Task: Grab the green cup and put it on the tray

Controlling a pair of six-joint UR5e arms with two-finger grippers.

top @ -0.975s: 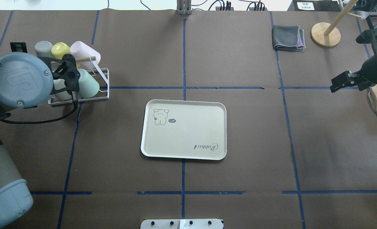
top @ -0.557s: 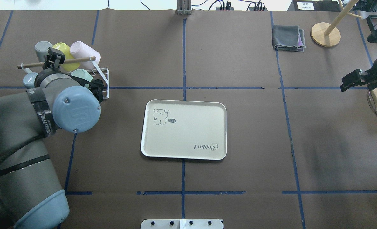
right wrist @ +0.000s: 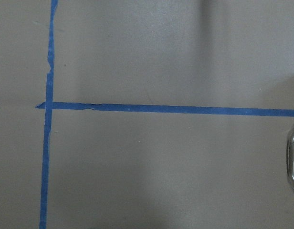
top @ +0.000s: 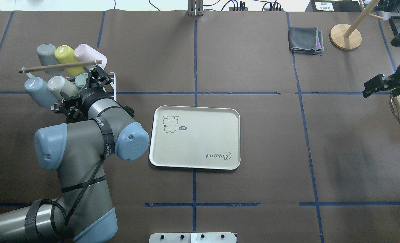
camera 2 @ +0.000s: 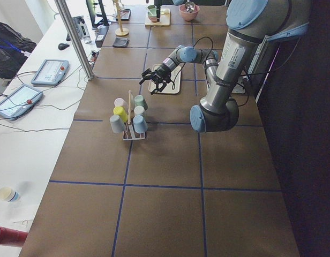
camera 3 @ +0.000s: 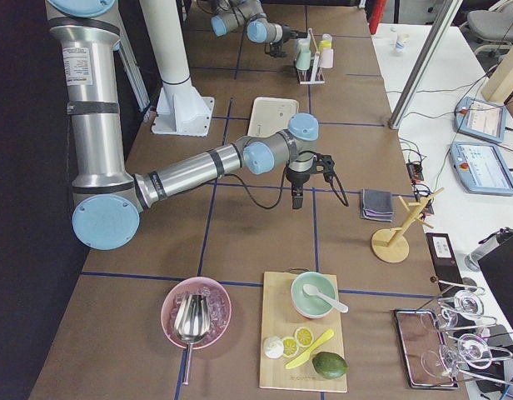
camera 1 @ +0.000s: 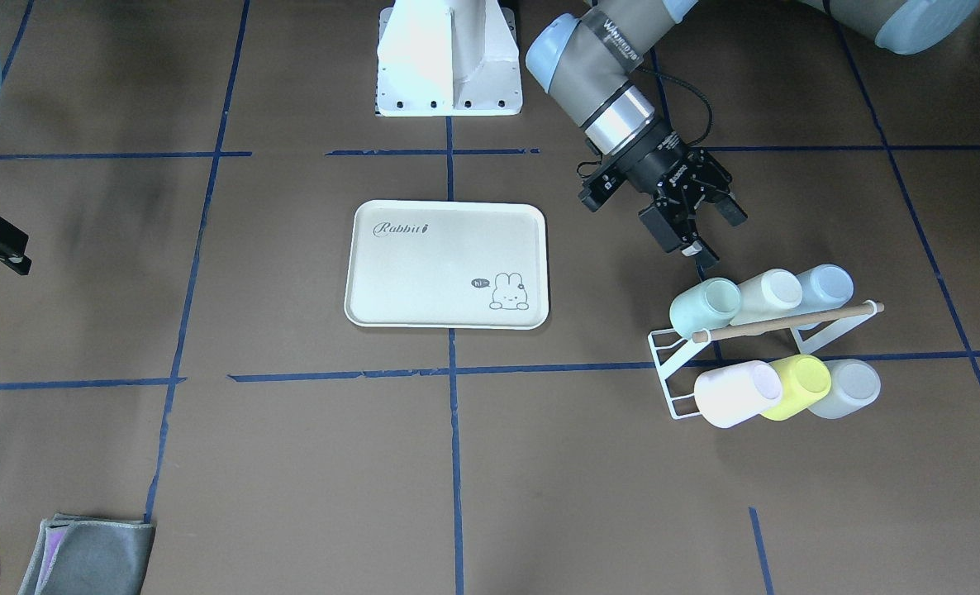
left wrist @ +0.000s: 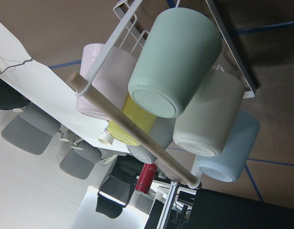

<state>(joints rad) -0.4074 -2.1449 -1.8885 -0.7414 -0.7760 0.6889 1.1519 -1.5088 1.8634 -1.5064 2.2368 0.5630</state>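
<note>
The green cup [camera 1: 703,306] is pale mint and hangs upside down at a tilt on a white wire rack [camera 1: 670,365], at the end nearest the tray. It also shows in the overhead view [top: 81,80] and large in the left wrist view [left wrist: 175,62]. My left gripper [camera 1: 710,235] is open and empty, just short of the cup's base end and not touching it; it also shows in the overhead view [top: 98,75]. The cream tray [camera 1: 440,273] with "Rabbit" script lies empty mid-table [top: 203,135]. My right gripper [top: 367,90] is open and empty, far off at the table's right edge.
The rack also holds a cream cup [camera 1: 767,293], a blue cup [camera 1: 825,287], a pink cup [camera 1: 734,392], a yellow-green cup [camera 1: 800,384] and a grey cup [camera 1: 849,387], under a wooden dowel [camera 1: 787,321]. A folded grey cloth [top: 306,40] and a wooden stand [top: 345,36] are at the far right.
My left arm has swung round, so its gripper now points at the mint cup from the robot's side of the rack. My right gripper has drawn back toward the right edge.
</note>
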